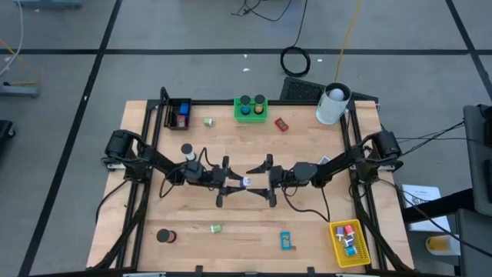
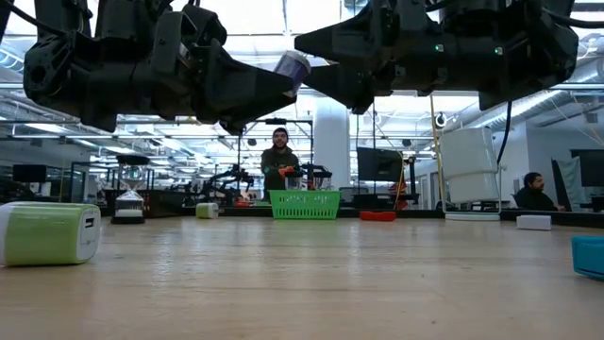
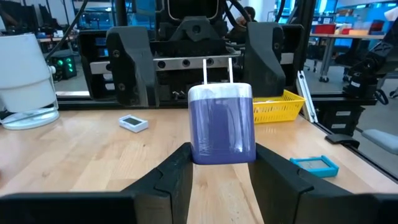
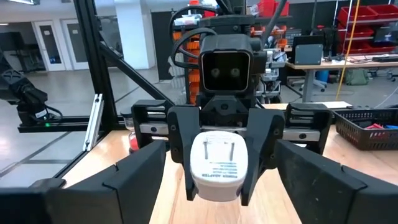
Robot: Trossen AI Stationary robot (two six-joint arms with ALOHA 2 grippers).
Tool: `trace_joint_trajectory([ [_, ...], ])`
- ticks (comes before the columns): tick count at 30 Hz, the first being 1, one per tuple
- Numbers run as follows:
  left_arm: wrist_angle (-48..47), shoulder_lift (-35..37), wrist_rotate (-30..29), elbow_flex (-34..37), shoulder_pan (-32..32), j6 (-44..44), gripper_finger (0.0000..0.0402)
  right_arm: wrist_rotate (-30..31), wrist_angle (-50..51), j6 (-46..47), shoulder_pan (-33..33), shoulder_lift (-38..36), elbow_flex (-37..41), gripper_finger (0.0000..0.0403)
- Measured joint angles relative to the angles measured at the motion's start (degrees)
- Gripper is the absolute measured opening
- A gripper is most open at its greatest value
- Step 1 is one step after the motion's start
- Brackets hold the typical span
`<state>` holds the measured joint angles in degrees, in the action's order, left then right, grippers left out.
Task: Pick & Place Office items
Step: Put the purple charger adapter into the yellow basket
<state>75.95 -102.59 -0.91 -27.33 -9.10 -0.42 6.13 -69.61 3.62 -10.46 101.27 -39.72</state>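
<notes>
The green bin (image 1: pixel 250 110) held two black-capped sand timers. Above mid-counter (image 1: pixel 231 146), the left pincer (image 1: pixel 228 183) clamped a purple, white-capped plug adapter (image 3: pixel 222 132), prongs toward the wide-open right pincer (image 1: pixel 265 180).

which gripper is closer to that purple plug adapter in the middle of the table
Left. The left gripper has its fingers shut on the purple plug adapter, held above the table. The right gripper faces it from the other side, fingers open and apart from it.
</notes>
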Motion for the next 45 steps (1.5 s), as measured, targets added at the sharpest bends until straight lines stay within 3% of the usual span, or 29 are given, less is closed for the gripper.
trace_joint_trajectory([
  [9,1.10,0.00,-0.21,-0.39,0.09,0.25,0.0145,-0.20,-5.85,-1.29,0.00,3.74,-0.66,0.0278],
  [19,0.30,0.00,-0.21,-2.25,0.00,1.70,0.0145,0.09,-15.07,-6.17,-0.65,12.25,-6.36,0.0214],
  [34,-0.90,0.02,-0.86,-2.36,0.02,1.91,0.0145,0.04,-15.87,-7.55,-0.76,12.26,-6.41,0.0122],
  [37,-1.61,0.07,-0.86,-2.36,0.02,2.01,0.0146,0.04,-15.67,-7.61,-0.76,12.26,-6.38,0.0120],
  [41,-2.10,0.07,-1.05,-2.42,0.04,-0.12,0.0167,0.01,-13.54,-8.22,-0.85,10.90,-6.12,0.0120],
  [45,-2.79,0.09,-1.70,-2.40,0.19,-1.27,0.0221,1.02,-7.86,-8.98,-1.27,5.54,-4.88,0.0120],
])
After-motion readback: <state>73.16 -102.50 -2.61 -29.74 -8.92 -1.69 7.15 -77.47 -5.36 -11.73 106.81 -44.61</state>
